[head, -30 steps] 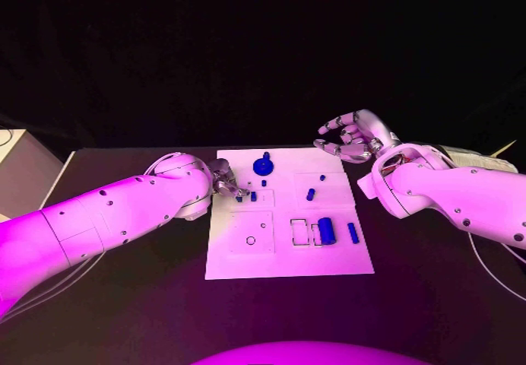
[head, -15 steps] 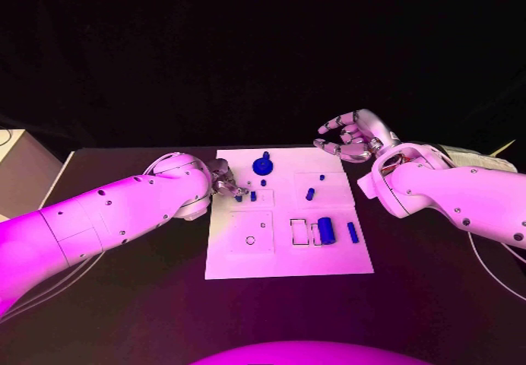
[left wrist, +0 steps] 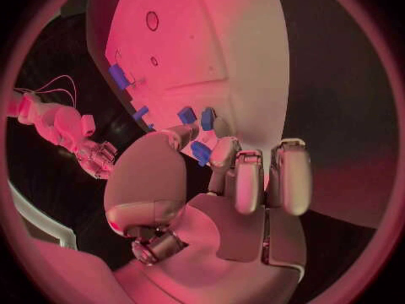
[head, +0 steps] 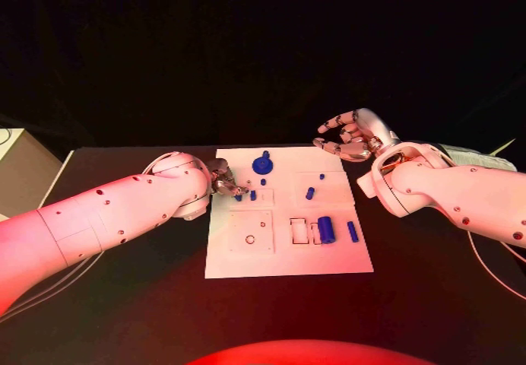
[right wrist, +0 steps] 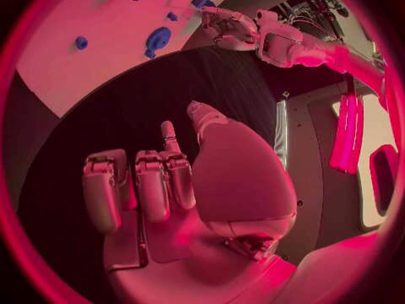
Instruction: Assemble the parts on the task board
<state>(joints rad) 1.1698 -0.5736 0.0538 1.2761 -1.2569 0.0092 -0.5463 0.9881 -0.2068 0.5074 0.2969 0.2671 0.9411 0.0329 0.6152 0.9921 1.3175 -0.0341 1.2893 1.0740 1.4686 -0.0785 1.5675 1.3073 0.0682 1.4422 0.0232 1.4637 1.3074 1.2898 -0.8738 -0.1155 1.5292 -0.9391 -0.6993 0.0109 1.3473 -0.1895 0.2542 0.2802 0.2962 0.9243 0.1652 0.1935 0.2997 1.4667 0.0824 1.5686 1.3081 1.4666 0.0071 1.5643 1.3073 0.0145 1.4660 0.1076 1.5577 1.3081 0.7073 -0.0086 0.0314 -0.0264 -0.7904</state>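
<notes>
The white task board (head: 287,251) sits mid-frame on the black bench (head: 131,304), the left hand (head: 227,183) hovers over small blue parts (left wrist: 201,153) at its upper left edge, and the right hand (head: 349,138) hangs curled and empty, upper right.

No readable text, labels, brands or numbers anywhere. The task board (head: 287,258) carries only thin outlined shapes, rectangles and small circles, no lettering that can be made out. The white arms show dark dots, not characters.
</notes>
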